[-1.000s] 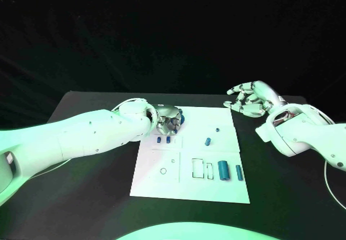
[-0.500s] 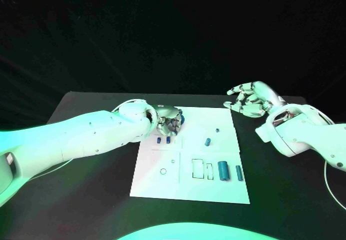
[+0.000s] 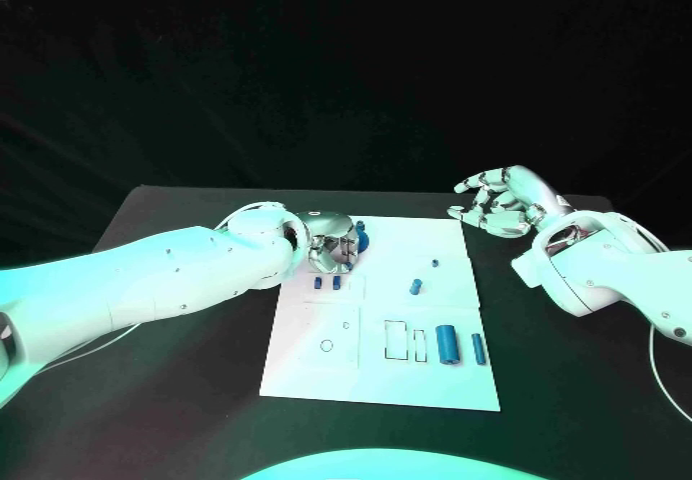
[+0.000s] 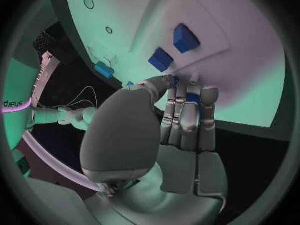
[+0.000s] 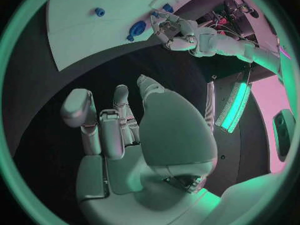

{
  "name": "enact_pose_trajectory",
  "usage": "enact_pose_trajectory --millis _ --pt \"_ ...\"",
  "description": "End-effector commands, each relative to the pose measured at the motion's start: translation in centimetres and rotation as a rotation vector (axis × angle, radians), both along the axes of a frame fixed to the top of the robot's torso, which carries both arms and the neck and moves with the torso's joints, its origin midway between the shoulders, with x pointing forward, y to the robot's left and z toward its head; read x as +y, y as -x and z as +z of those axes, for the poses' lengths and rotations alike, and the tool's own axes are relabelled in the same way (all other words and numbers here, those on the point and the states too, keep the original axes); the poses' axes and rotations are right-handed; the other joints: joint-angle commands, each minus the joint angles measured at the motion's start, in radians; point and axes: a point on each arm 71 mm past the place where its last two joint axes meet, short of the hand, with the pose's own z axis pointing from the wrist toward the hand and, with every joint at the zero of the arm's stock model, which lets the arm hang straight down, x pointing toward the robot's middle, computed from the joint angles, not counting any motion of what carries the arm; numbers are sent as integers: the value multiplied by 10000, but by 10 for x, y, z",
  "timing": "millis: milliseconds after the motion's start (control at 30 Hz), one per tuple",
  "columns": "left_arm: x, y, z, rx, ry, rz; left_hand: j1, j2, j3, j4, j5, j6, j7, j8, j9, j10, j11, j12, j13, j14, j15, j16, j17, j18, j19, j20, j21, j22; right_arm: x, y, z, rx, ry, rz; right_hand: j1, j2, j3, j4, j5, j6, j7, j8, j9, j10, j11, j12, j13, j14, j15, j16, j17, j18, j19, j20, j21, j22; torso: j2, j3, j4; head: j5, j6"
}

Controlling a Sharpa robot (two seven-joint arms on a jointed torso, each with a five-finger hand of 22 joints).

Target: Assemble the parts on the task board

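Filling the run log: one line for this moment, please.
left hand: gripping blue part at board's far edge | right hand: off board, holding nothing

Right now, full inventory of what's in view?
Table: one, black, under everything.
Board: one, white, mid-table, outlines printed on it.
Cylinders: two, blue, lying side by side at the board's near right.
Small pieces: two, blue, right of the board's centre.
Small blocks: two, blue, near the board's left edge, just below the left hand.
Far-left pieces: two, blue, a round one just beyond the left hand and a small one at its fingers; grip unclear.
Left hand: silver, over the board's far left corner.
Right hand: silver, empty, fingers apart, beyond the board's far right corner.
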Motion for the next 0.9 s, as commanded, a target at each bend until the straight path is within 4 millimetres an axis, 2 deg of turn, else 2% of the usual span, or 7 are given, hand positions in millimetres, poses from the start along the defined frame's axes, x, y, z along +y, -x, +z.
enact_pose_trajectory --millis 33,333,433,700,800,900 --pt "1 2 7 -87 559 52 -55 30 0 -65 11 51 11 -61 219 65 -7 -67 -11 59 -2 52 17 -173 80 -18 61 17 0 0 0 -38 75 72 -8 -60 54 11 32 43 26 49 9 -18 -84 -32 -8 442 -54 -46 338 166 -16 -43 -65 -17 -7 1 14 -15 5" --pt "18 2 19 -219 858 434 -69 12 -1 -94 15 74 14 -96 229 114 -6 -130 -13 102 -2 67 73 -186 133 -21 104 71 -1 0 0 -34 90 25 -10 -65 66 8 33 49 23 55 12 -10 -87 -37 -22 443 -56 -50 337 166 -10 -46 -68 -18 -12 -5 27 2 10" --pt "23 1 19 -187 817 545 -71 6 0 -103 16 76 13 -108 231 124 -6 -147 -13 109 -2 69 80 -188 146 -22 114 84 -2 0 0 -27 95 20 -10 -65 66 8 33 49 23 55 12 -10 -87 -37 -22 443 -56 -50 337 166 -10 -46 -68 -18 -6 -5 11 8 11" --pt "36 -4 15 -48 619 862 -72 0 1 -115 17 80 12 -122 233 137 -6 -169 -14 120 -3 73 92 -191 156 -23 121 93 -2 -1 0 -12 108 7 -10 -65 66 8 33 49 23 55 12 -10 -87 -37 -22 443 -56 -50 337 166 -10 -46 -68 -18 1 0 25 19 24" --pt "38 -5 13 37 559 924 -72 0 1 -115 17 80 12 -122 233 137 -6 -169 -14 120 -3 73 92 -191 156 -23 121 93 -2 -1 -1 -9 108 15 -10 -65 66 8 33 49 23 55 12 -10 -87 -37 -22 443 -56 -50 337 166 -10 -46 -68 -18 15 -10 11 36 16" --pt "39 -5 11 134 517 954 -72 0 1 -115 17 80 12 -122 233 137 -6 -169 -14 120 -3 73 92 -191 156 -23 121 93 -2 -1 -1 -7 108 21 -10 -65 66 8 33 49 23 55 12 -10 -87 -37 -22 443 -56 -50 337 166 -10 -46 -68 -18 17 -3 -5 49 4"
